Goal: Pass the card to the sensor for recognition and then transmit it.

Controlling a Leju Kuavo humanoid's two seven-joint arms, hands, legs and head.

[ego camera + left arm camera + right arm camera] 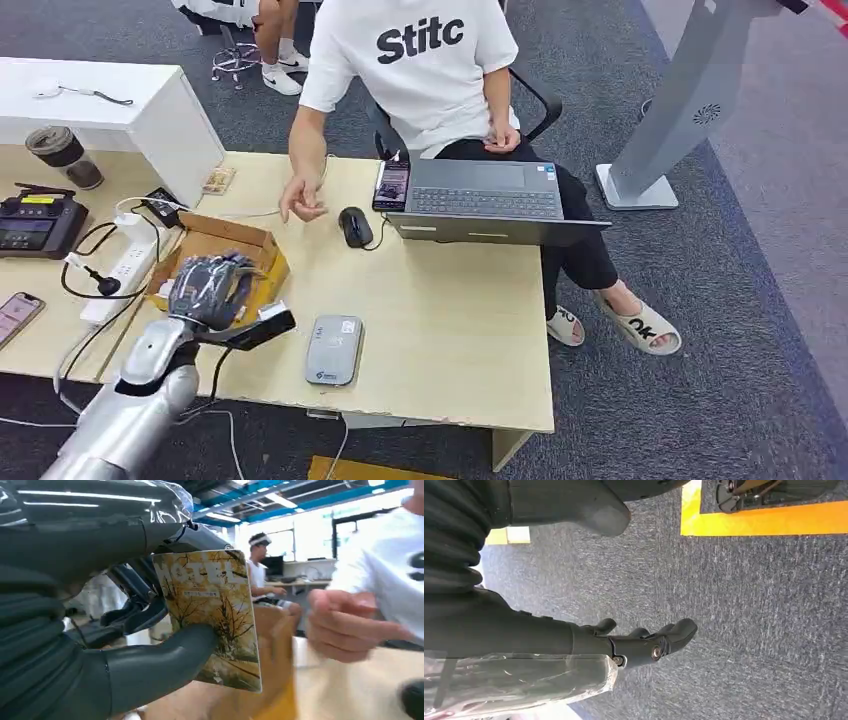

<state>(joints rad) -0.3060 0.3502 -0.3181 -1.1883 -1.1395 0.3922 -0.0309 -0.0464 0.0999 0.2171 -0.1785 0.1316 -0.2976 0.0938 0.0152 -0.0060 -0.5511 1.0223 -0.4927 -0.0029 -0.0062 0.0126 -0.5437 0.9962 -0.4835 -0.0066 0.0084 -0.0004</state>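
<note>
Left hand (100, 645) pinches the card (210, 615) by one edge, thumb pressed on its face; thin, stiff, light, likely slippery. Sensor (334, 350) lies near; right hand (639, 645) hangs empty, fingers loosely apart.

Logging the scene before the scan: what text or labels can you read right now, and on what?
"Stitc": black letters on the seated person's white T-shirt, cut off by a fold.
"OTEL", partly glared: top of the card held by the left hand.
Small print beneath it on the card: too blurred.
Mark on the grey sensor: too small.
Slipper lettering: "OK".
</note>
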